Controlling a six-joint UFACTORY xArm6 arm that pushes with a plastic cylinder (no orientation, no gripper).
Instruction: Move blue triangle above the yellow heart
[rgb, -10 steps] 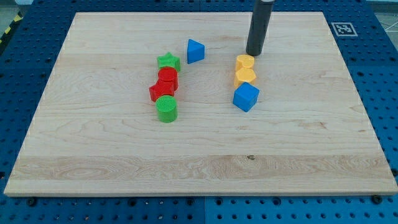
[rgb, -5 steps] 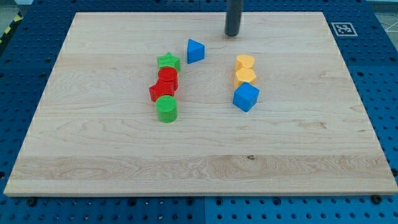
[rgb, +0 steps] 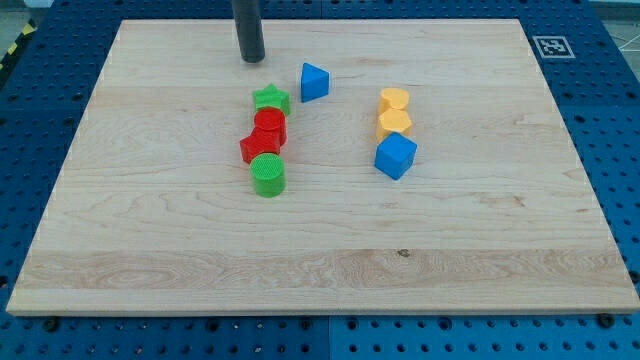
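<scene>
The blue triangle (rgb: 314, 81) lies on the wooden board (rgb: 150, 230), up and left of centre. The yellow heart (rgb: 394, 101) lies to its right, with another yellow block (rgb: 394, 123) touching it just below. My tip (rgb: 251, 59) is near the view's top, up and to the left of the blue triangle, with a clear gap between them. It touches no block.
A blue cube (rgb: 396, 155) sits just below the yellow blocks. Left of centre a green star (rgb: 271, 99), two red blocks (rgb: 269, 126) (rgb: 258, 146) and a green cylinder (rgb: 268, 174) form a tight column. A fiducial tag (rgb: 553, 46) marks the top right corner.
My tip has swept left along the top of the board, from just above the yellow heart to up and left of the blue triangle. No block has moved.
</scene>
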